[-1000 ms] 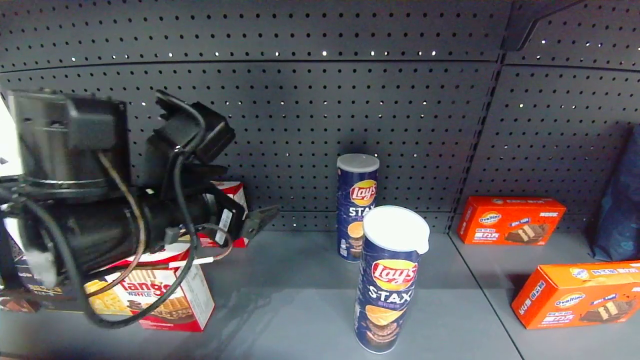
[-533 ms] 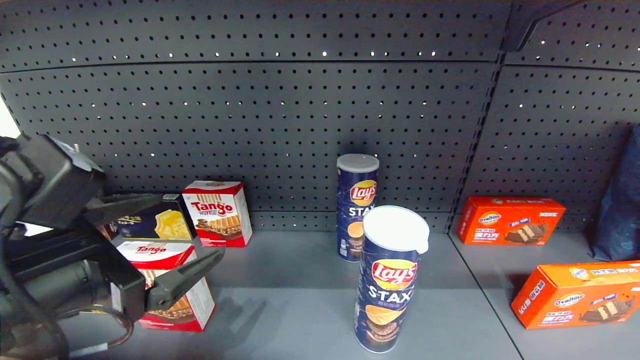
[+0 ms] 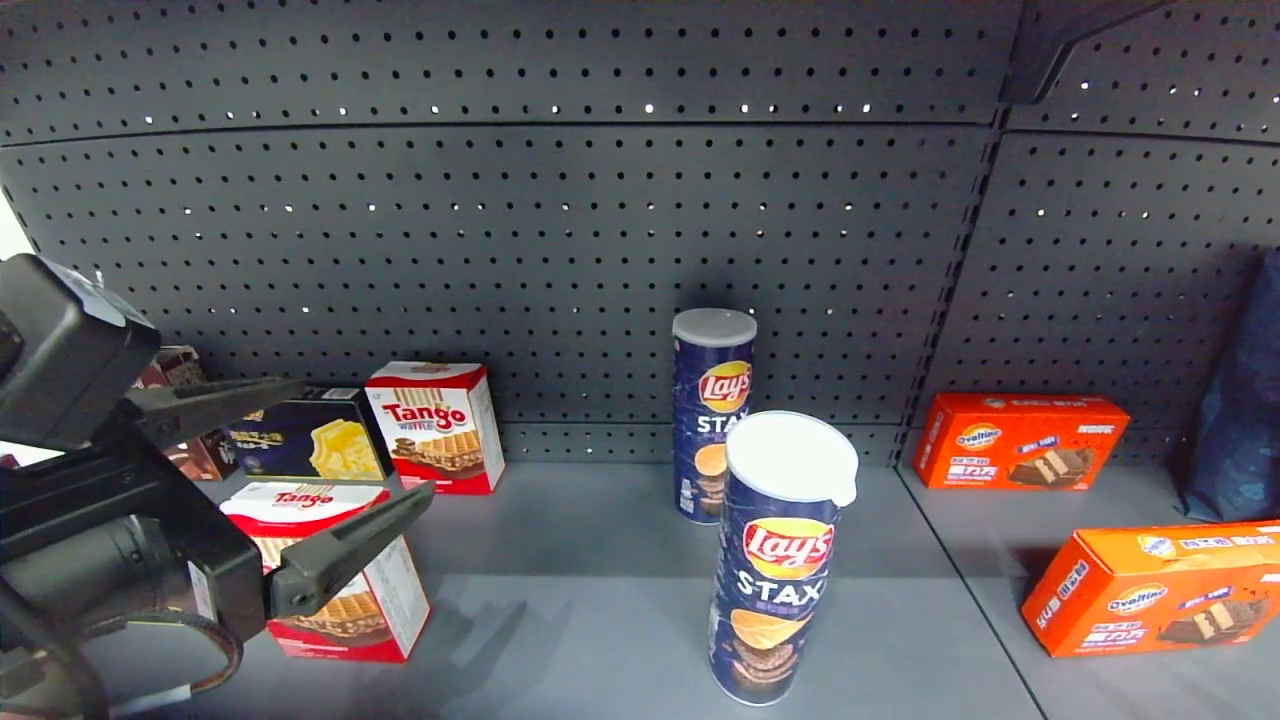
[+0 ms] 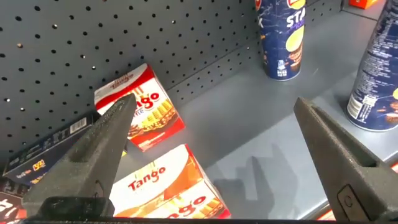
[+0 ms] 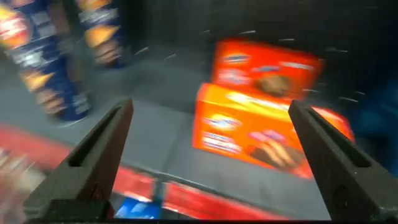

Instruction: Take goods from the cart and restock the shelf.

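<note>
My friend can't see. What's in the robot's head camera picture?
The robot's left gripper, open and empty, hovers at the left by a red-and-white wafer box on a grey shelf. A near chip can and a far chip can, both blue, stand in the middle; a near orange box and a far orange box lie at the right.

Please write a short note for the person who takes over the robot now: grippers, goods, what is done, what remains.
Left gripper: open, empty, by the front wafer box at the left end of the shelf.
Right gripper: open, empty, facing the front orange box.
Goods: front chip can and back chip can upright mid-shelf.
Done: these goods stand on the shelf.
Left: likely fetch the next item from the cart.
</note>
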